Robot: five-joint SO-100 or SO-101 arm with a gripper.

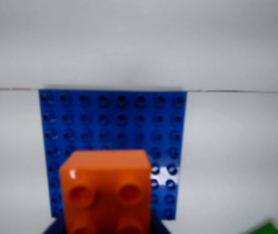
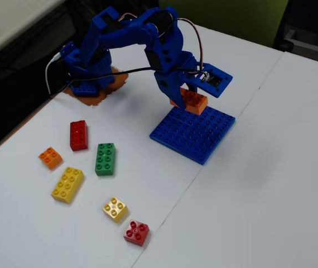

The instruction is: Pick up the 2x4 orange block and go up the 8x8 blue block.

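A: So, where does the 2x4 orange block (image 2: 190, 100) sit?

B: Pinched in the gripper (image 2: 188, 96), hanging well above the 8x8 blue block (image 2: 195, 134), over its far edge at about twelve o'clock in the fixed view. In the wrist view it fills six o'clock, with the plate's studs running up toward twelve.

A: Touching the plate?

B: No; it looks well clear of it, and a bit tilted.

A: How should the arm finish?

B: I'd level the brick, square its long side to the stud rows, then lower straight down and press before letting go. Off-grid, it would ride on stud tops and tip.

A: Anything in the way?

B: No. The green brick (image 2: 105, 158) and the yellow 2x4 brick (image 2: 67, 183) lie well apart at eight o'clock of the plate.
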